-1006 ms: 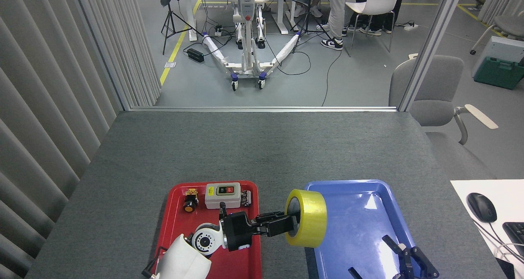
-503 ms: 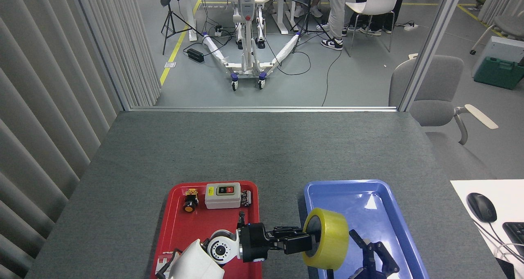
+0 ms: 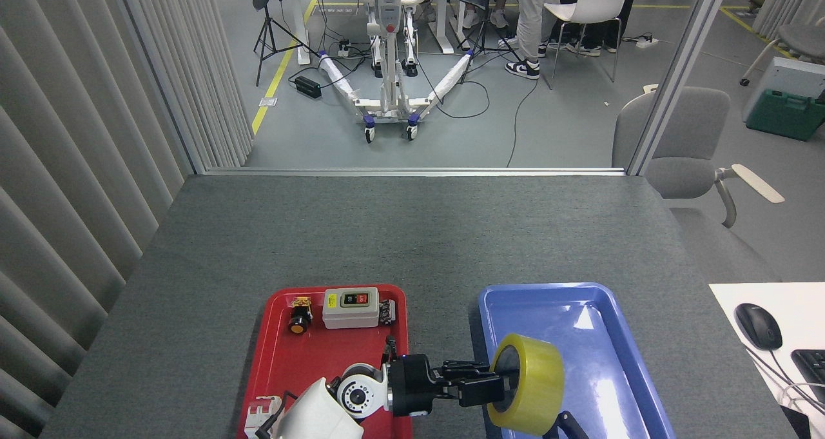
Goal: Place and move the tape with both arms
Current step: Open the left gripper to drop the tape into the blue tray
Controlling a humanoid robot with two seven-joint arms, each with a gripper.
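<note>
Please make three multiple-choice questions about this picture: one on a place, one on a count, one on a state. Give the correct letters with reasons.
1. Over which tray is the wide yellow translucent tape roll?
A. red plastic tray
B. blue plastic tray
C. neither tray

2. How many trays lie on the grey table?
A. one
B. two
C. three

3. How is the roll held?
A. lying flat, untouched
B. gripped by the left end effector
C. gripped by both end effectors

Answers:
1 B: the roll overlaps the blue plastic tray.
2 B: the red plastic tray and the blue one.
3 B: the left end effector reaches into its core.
</note>
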